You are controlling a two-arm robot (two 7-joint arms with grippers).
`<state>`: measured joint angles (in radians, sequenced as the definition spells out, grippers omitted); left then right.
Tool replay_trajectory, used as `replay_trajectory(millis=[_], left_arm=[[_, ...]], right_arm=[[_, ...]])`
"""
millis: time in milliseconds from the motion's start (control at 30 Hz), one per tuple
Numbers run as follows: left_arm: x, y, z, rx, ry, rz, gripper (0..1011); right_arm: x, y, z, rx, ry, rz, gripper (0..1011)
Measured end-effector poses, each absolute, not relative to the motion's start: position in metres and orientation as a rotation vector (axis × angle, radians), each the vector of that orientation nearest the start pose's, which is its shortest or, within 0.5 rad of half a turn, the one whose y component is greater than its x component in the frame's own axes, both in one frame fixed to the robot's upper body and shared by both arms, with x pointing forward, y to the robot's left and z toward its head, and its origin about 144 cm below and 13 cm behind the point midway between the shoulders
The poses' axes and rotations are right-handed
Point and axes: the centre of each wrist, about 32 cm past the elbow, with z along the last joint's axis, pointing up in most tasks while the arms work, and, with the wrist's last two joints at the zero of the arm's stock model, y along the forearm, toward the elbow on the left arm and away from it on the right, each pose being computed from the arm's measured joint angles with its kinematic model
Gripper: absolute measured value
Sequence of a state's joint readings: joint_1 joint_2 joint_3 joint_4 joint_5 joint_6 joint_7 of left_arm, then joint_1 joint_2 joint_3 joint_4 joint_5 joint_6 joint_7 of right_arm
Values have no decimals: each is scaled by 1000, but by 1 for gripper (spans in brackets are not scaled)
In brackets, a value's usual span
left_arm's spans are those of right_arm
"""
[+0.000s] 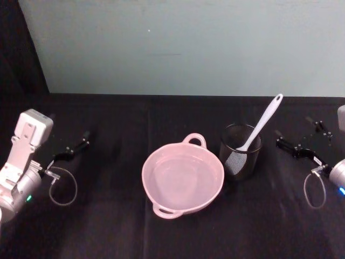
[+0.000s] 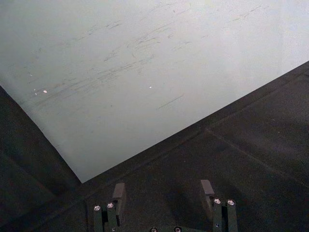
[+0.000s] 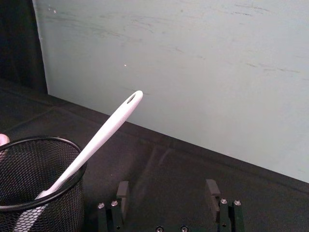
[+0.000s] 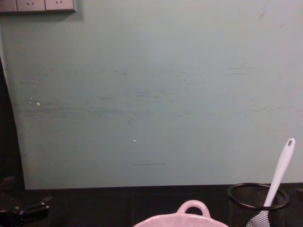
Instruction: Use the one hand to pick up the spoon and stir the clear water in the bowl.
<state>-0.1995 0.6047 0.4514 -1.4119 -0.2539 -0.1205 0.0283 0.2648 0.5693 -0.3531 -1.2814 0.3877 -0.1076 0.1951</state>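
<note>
— Standing in the mesh cup [image 1: 240, 158], your spoon [image 1: 262, 123] has its broad end down inside and its handle leaning up and away toward one o'clock, the end with the oval hole clear above the rim. From the chest you see it the same way, slanting up out of the cup at the lower right.

— And the bowl?

— You have the bowl [image 1: 183, 179] at the centre of the black table [image 1: 108, 226], pale pink, one loop handle at twelve o'clock and another at seven. The cup sits just beside it at three o'clock; whether they touch, you cannot tell. Some clear water lies in it.

— Where are your grippers?

— Your right gripper [image 1: 302, 141] hovers at three o'clock of the cup, near it but apart, holding nothing. Its wrist view shows the two fingers [image 3: 213, 190] spread wide with bare table between them, and the cup and spoon ahead to one side. Your left gripper [image 1: 74, 148] sits well off at nine o'clock of the bowl, fingers [image 2: 119, 192] likewise parted, gripping nothing, facing the pale wall [image 1: 188, 43].
</note>
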Motion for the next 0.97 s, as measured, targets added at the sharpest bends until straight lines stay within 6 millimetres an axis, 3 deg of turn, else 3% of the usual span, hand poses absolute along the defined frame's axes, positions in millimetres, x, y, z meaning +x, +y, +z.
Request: replay_trajectory(millis=[967], left_arm=[[489,310,1140,304,-285,1248,1005]], right_arm=[[515,-346,1146,-230,-124,-1208,1002]])
